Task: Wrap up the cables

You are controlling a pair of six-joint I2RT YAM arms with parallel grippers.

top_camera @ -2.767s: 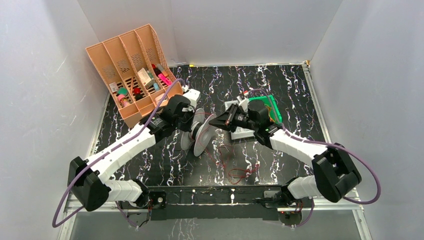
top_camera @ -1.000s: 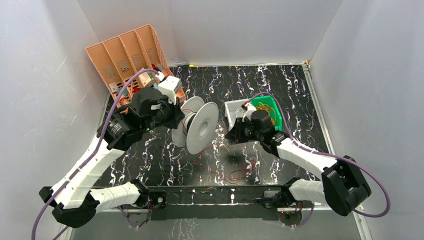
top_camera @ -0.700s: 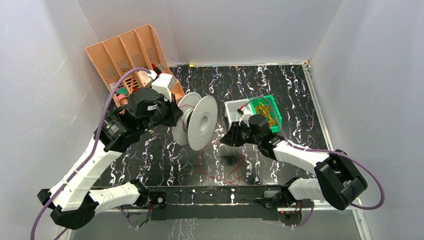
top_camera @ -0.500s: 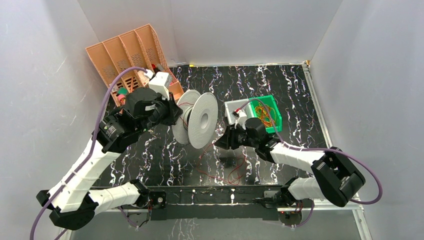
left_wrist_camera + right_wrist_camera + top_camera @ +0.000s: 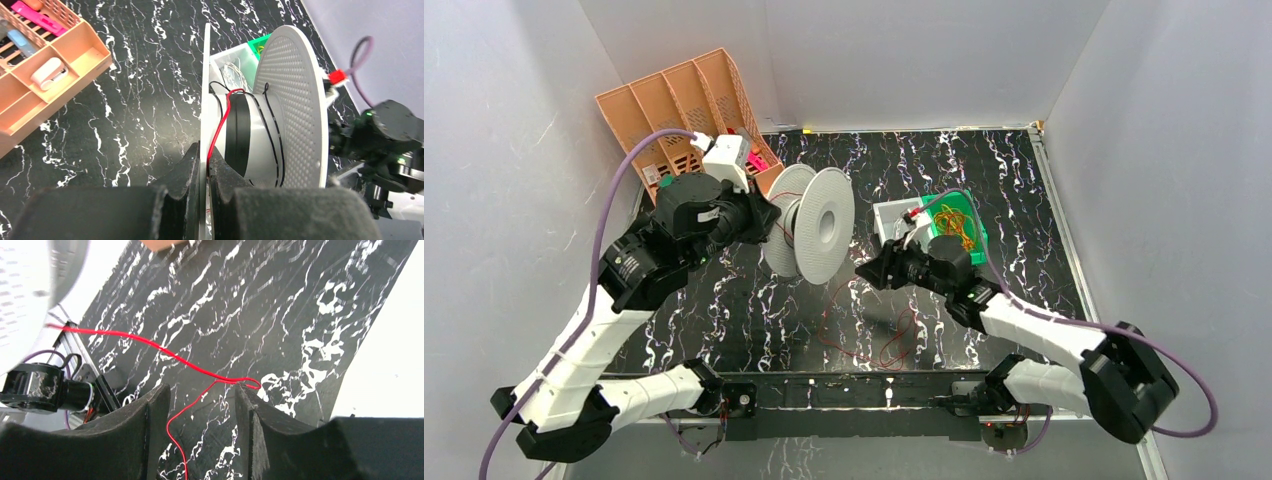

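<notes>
Spool-and-cable arrangement during winding, read from left to right. Peach desk organizer (image 5: 674,110) stands at the far left of the bench (image 5: 724,310). Left claw (image 5: 204,157) is pressed together on the rim of the near flange of the white spool (image 5: 824,235), whose flanges stand upright and which appears raised off the bench. On the hub, the red cable (image 5: 220,122) climbs past a black band and a few thin black strands. From there it drops off the spool and lies in loose, open loops on the bench between the two arms, towards the near edge. Right claw (image 5: 200,390) hangs low with its jaws spread. The cable crosses the gap between them and is not pinched. Behind this arm sit a white box (image 5: 889,220) and a green bin (image 5: 972,232) with a yellowish tangle inside. By its look the cable is thread-thin, very light and limp. It should slip through a slack grip and snag readily on its own loops. The best hold is probably the straight run nearest the spool, gripped lightly so that it feeds under slight tension.
</notes>
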